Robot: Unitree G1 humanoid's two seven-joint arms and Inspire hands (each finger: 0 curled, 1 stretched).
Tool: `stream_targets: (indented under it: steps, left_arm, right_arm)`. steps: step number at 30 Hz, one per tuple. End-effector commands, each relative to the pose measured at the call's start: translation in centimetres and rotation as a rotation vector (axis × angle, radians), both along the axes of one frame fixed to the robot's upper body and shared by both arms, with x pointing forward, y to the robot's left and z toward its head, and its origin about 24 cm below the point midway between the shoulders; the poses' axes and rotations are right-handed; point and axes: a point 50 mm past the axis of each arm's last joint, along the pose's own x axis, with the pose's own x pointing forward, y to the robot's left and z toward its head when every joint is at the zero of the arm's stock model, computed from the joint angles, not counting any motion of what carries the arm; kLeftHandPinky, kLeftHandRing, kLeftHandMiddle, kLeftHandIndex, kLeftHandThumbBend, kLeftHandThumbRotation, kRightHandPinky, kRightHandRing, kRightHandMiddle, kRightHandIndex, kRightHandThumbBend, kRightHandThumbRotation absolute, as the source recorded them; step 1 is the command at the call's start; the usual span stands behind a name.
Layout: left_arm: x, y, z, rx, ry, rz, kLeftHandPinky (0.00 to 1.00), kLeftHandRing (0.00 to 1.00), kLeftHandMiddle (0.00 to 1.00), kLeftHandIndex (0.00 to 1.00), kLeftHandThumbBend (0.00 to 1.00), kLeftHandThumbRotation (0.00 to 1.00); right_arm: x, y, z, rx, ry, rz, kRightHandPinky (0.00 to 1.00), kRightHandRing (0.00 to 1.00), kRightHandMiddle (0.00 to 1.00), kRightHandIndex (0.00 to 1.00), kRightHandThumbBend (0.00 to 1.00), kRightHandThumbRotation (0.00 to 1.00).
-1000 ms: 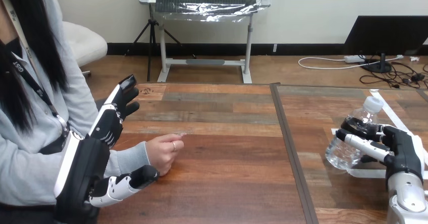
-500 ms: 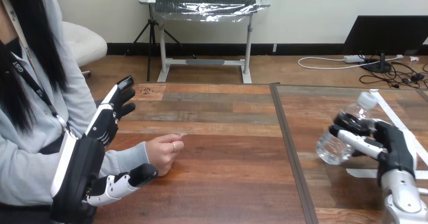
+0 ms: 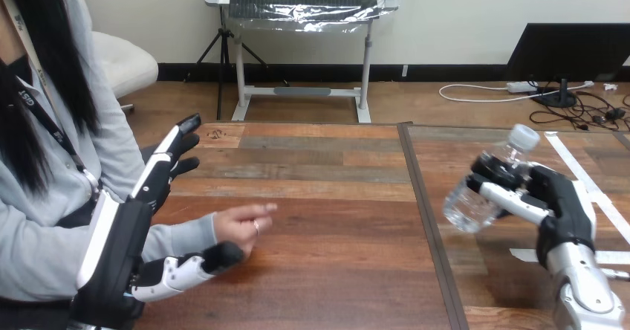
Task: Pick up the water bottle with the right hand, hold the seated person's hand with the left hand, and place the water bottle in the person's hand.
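1. Bottle, head view: clear plastic water bottle with a white cap sits in the robot's right hand, over the right part of the brown wooden plank surface. It is tilted, with the cap up and to the right and the base down and to the left. The base looks to be off the surface.
2. Right hand: the fingers curl across the bottle's upper body just under the neck, and the black palm is behind it. The grip is closed round the bottle. The silver forearm comes up from the lower right corner.
3. Left hand: at the surface's left edge, beside the seated person. The fingers are straight and point up and away. The thumb is spread wide below them and reaches to the right. Nothing is gripped.
4. Person's hand: low over the surface at the left, loosely curled, with the fingertips pointing right. Its wrist and sleeve lie in the gap between the left hand's thumb and fingers. The thumb tip is just under the person's hand; I cannot tell if they touch.
5. Spacing: the bottle is well apart from the person's hand, and a dark seam runs down the surface between them.
6. Other: white tape strips lie on the surface to the right, near the right hand.
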Motion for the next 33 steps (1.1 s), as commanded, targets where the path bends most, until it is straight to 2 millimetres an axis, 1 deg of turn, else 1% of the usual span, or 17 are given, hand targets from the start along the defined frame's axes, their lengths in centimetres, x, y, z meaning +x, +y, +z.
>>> stream_targets:
  steps: [1,9,15,16,18,24,25,29,33]
  left_arm:
    - [0.5,0.7,1.7,0.104,-0.043,0.02,0.88,0.94,0.96,0.94,1.0,0.61]
    - [0.7,1.3,2.4,0.238,-0.011,0.065,0.91,0.95,0.96,0.95,1.0,0.55]
    - [1.0,1.9,2.9,0.329,0.024,0.088,0.91,0.94,0.95,0.95,1.0,0.52]
    - [1.1,2.0,3.0,0.34,0.029,0.089,0.9,0.94,0.95,0.94,1.0,0.49]
    - [1.2,2.2,3.2,0.375,0.038,0.097,0.9,0.94,0.95,0.94,1.0,0.48]
    - [1.8,2.9,3.7,0.485,0.05,0.112,0.88,0.93,0.93,0.93,1.0,0.43]
    - [1.9,2.9,3.7,0.508,0.052,0.117,0.87,0.91,0.92,0.92,1.0,0.42]
    - [2.5,3.5,4.0,0.607,0.088,0.12,0.85,0.89,0.89,0.9,1.0,0.4]
    - [2.9,3.9,4.3,0.69,0.111,0.122,0.82,0.85,0.85,0.86,1.0,0.36]
  right_arm:
    - [3.3,1.4,4.9,0.003,-0.233,0.063,0.36,0.42,0.5,0.49,0.71,0.0]
    - [3.7,2.4,5.5,0.012,-0.272,0.117,0.33,0.39,0.49,0.48,0.72,0.0]
    - [4.0,3.0,5.9,0.017,-0.295,0.146,0.33,0.39,0.48,0.47,0.74,0.0]
    - [4.1,3.1,5.9,0.016,-0.302,0.152,0.33,0.39,0.47,0.47,0.74,0.0]
    - [4.1,3.3,6.1,0.016,-0.318,0.17,0.33,0.39,0.47,0.47,0.75,0.0]
    - [4.2,3.8,6.5,0.02,-0.35,0.208,0.32,0.38,0.46,0.46,0.74,0.0]
    - [4.2,3.9,6.5,0.022,-0.355,0.213,0.32,0.38,0.46,0.46,0.75,0.0]
    - [4.3,4.3,6.7,0.046,-0.373,0.235,0.32,0.38,0.45,0.45,0.75,0.0]
    - [4.3,4.5,6.9,0.049,-0.39,0.252,0.32,0.38,0.45,0.45,0.75,0.0]
